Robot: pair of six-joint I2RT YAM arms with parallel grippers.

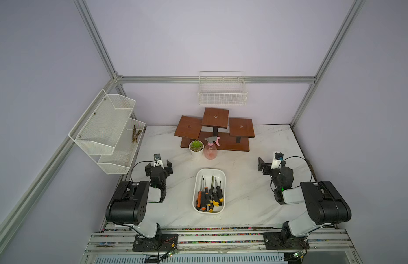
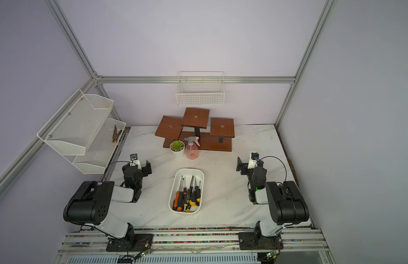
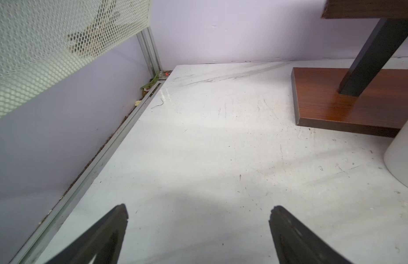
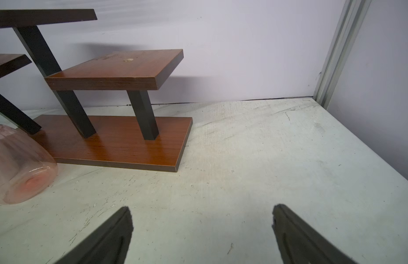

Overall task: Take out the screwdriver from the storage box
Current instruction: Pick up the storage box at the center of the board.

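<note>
The glossy white storage box (image 1: 211, 169) (rounded corners, rolled rim) held black-and-orange screwdrivers (image 1: 209, 196) near the front edge of the table (image 1: 244, 203), bare marbled surface either side, both arms' jaws apart.

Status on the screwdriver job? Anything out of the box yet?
Done: nothing; the screwdrivers lie in the box, with none seen outside it. In hand: nothing; left gripper and right gripper are open and empty, off to either side of the box. Left: reach in, grip one, lift it out.
</note>
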